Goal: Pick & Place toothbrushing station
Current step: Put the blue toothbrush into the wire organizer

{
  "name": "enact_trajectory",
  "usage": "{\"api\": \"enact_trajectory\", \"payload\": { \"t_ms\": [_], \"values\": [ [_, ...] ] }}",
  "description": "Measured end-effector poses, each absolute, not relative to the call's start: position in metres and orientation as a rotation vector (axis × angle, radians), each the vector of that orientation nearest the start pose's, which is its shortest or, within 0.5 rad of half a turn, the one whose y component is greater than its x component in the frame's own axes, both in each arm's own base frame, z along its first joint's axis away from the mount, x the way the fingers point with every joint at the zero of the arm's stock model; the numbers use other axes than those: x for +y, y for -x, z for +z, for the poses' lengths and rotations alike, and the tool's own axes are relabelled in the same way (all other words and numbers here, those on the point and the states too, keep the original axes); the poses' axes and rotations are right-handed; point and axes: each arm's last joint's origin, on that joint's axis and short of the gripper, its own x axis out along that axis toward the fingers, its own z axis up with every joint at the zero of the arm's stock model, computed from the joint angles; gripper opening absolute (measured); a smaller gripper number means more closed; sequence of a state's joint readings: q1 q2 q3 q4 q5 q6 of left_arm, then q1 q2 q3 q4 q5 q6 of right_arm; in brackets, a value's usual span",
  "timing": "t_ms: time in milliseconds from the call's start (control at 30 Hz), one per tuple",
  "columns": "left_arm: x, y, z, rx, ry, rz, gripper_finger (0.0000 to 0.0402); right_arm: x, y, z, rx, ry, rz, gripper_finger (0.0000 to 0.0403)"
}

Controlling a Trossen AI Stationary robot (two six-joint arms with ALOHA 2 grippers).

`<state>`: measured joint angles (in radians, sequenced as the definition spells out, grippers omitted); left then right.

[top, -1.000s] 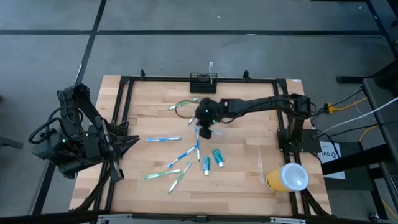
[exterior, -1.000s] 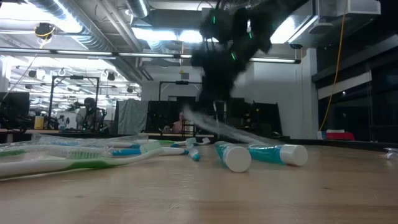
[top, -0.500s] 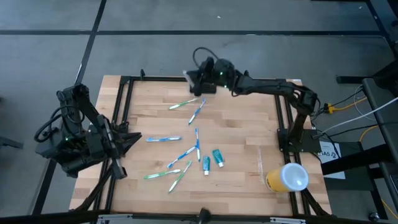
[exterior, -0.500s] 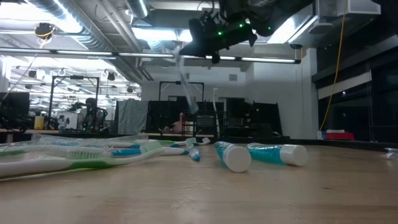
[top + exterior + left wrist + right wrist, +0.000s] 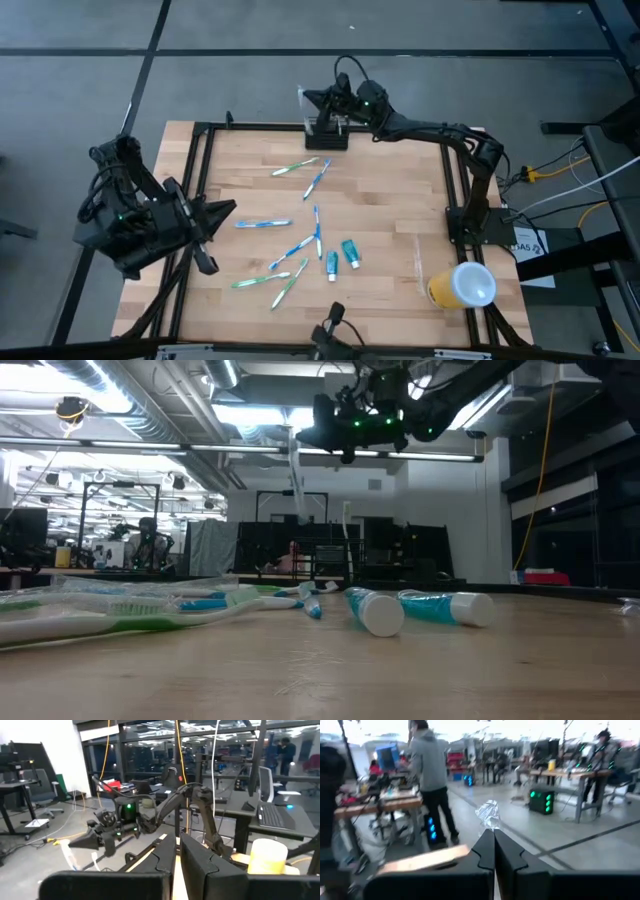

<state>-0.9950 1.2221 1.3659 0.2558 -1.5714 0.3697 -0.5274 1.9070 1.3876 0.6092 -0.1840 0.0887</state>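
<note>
Table: wooden top inside a black frame, seen from above.

Right arm: reaches from the 3 o'clock side across to the 12 o'clock edge. Right gripper hangs raised just over the station, jaws pinched shut on a clear toothbrush; in the low view the brush hangs down, tilted, below the gripper.

Left arm: waits at the 9 o'clock edge. Left gripper has its jaws narrow, nearly together, nothing between them.

Cup: yellow with white lid, upright at the 4 o'clock corner.

Station: black mesh holder at the 12 o'clock edge, 1 white brush upright in it.

Toothbrushes: 2 at 12 o'clock just below the station; 1 blue at 9 o'clock of centre; a cluster near centre; 2 green at 7 o'clock.

Toothpaste: 2 teal tubes side by side, at 5 o'clock of centre.
</note>
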Motion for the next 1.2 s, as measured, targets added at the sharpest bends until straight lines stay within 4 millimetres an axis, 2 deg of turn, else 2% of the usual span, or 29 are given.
{"api": "enact_trajectory", "payload": {
  "t_ms": [233, 333, 900, 1200],
  "values": [
    [-0.171, -0.151, 0.473, -0.019, 0.061, 0.598, 0.0019, -0.231, -0.394, 0.269, -0.113, -0.08, -0.337, 0.0],
    [-0.17, -0.151, 0.473, -0.023, 0.076, 0.6, 0.0019, -0.233, -0.396, 0.265, -0.128, -0.07, -0.337, 0.0],
    [-0.166, -0.156, 0.473, -0.033, 0.101, 0.626, 0.0019, -0.245, -0.389, 0.262, -0.094, -0.025, -0.368, 0.0],
    [-0.166, -0.156, 0.473, -0.035, 0.108, 0.626, 0.0019, -0.245, -0.388, 0.267, -0.146, -0.02, -0.372, 0.0]
  ]
}}
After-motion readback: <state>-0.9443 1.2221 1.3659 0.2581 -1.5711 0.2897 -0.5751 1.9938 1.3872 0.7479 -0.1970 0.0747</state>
